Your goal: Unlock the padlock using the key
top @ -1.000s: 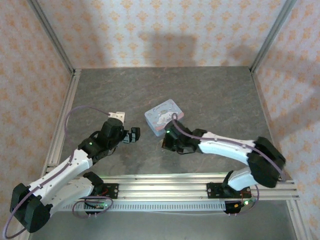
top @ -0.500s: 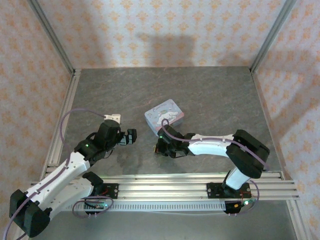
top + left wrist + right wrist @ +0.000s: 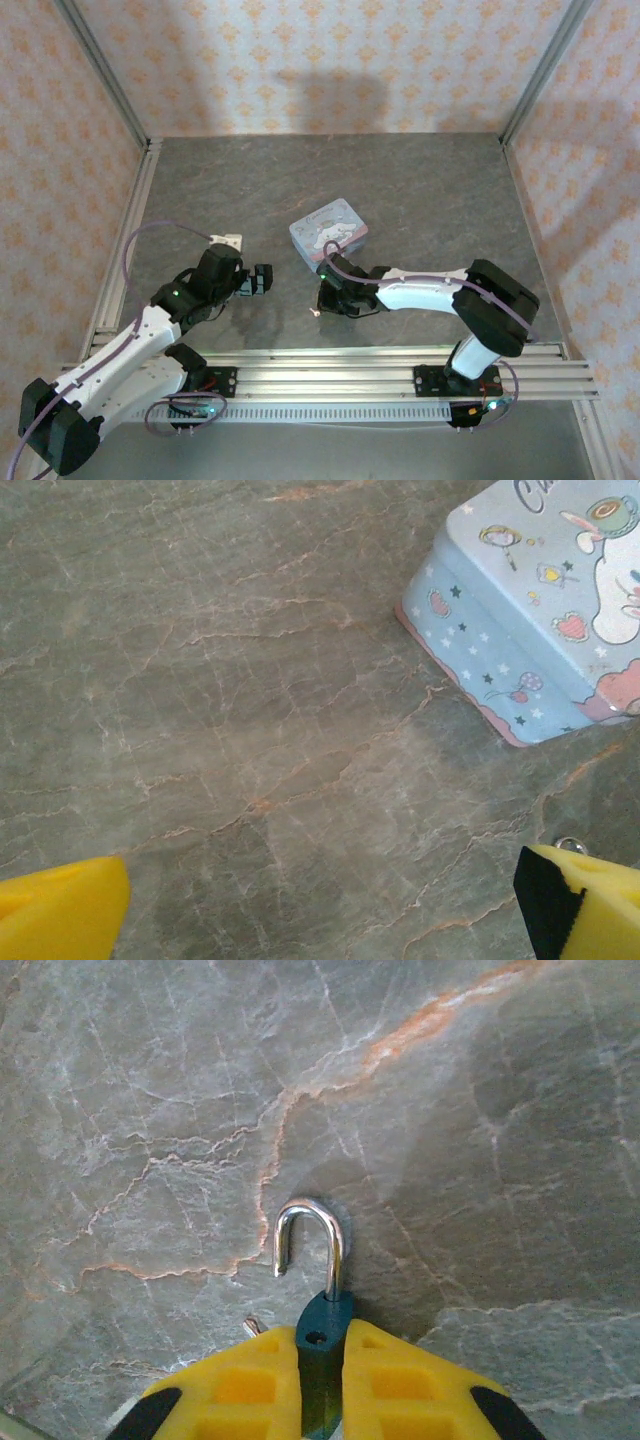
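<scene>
when viewed from the right wrist, found the right gripper [image 3: 322, 1338] clamped on the padlock [image 3: 326, 1310], with yellow fingers [image 3: 250, 1380] pressed to either side of the dark blue-green body. noted the shackle [image 3: 310, 1235] open: one leg seated in the body, the other ending free above it. found the padlock held in line with the fingers, shackle sticking out past the fingertips over the grey veined table [image 3: 150, 1110]. could not tell whether touching the table or lifted off it. noted a small pale sliver [image 3: 252, 1327] just left of the body at the finger's edge; too little shown to say what.

from the top external view, placed the right gripper near the middle of the table, just on the near side of the pale blue tin [image 3: 330, 231]. recorded a tiny bright speck [image 3: 315, 312] at its tip, too small to identify. placed the left gripper [image 3: 258, 281] to the left of it, apart, at about the same depth.

from the left wrist, found the left gripper spread wide over bare table, one yellow finger at lower left and the other at lower right. noted the tin in the upper right corner, lying flat, cartoon lid up, apart from both fingers.
</scene>
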